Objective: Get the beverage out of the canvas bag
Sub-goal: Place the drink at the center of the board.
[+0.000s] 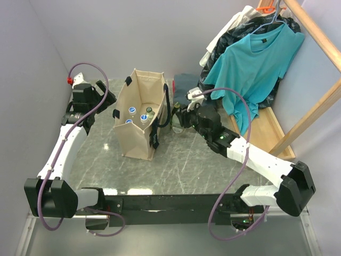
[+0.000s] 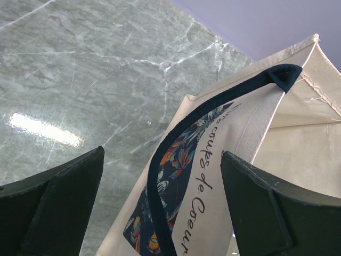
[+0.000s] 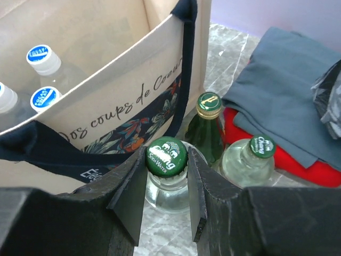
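Several capped bottles stand inside the canvas bag in the overhead view. The bag sits upright with its mouth open, left of the middle of the counter. The right claw is just beside the bag's right wall, outside it. The left arm reaches toward the bag's far-left side.

From the left wrist, the left claw is spread wide and grips nothing. The bag's printed side and black strap lie under the gap. I cannot tell whether either finger touches the cloth.

From the right wrist, the right claw is pinching a clear soda water bottle by the neck, just under its green cap. This beverage is outside the bag, just beside the printed wall. Near it are a dark green bottle and a second clear bottle, both in front of a folded grey cloth. Blue-capped bottles show inside the bag at upper left. Whether the pinched bottle's base rests on the counter is not shown.

As I read it, this bottle is already clear of the bag and the step in hand is setting it down. The next move calls for seating the base firmly on the counter. The fingers should then part just enough to clear the cap, and the claw should draw away without knocking the two close neighbours. More bottles wait in the bag.
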You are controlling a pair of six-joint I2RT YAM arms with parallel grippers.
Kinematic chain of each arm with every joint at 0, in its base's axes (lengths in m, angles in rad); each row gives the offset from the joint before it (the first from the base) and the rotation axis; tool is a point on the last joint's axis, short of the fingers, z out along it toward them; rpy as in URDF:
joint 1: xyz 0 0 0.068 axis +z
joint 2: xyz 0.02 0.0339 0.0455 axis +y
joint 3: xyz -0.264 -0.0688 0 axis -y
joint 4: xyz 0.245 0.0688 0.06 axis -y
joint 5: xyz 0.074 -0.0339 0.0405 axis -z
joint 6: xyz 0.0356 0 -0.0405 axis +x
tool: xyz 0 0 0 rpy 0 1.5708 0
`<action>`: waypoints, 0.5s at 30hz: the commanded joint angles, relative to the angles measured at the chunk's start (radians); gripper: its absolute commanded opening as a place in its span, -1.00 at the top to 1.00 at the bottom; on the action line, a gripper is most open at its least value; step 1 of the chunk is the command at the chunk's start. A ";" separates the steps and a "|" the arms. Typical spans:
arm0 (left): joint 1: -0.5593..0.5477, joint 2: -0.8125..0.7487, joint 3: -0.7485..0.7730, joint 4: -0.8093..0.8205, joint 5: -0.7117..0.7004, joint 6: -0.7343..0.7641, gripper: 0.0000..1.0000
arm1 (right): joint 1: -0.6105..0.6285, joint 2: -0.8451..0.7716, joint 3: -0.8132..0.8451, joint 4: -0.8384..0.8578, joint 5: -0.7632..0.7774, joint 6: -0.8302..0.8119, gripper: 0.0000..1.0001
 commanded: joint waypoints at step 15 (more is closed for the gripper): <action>0.003 -0.014 -0.008 0.018 -0.025 -0.011 -0.93 | -0.006 0.069 -0.032 0.327 -0.014 0.019 1.00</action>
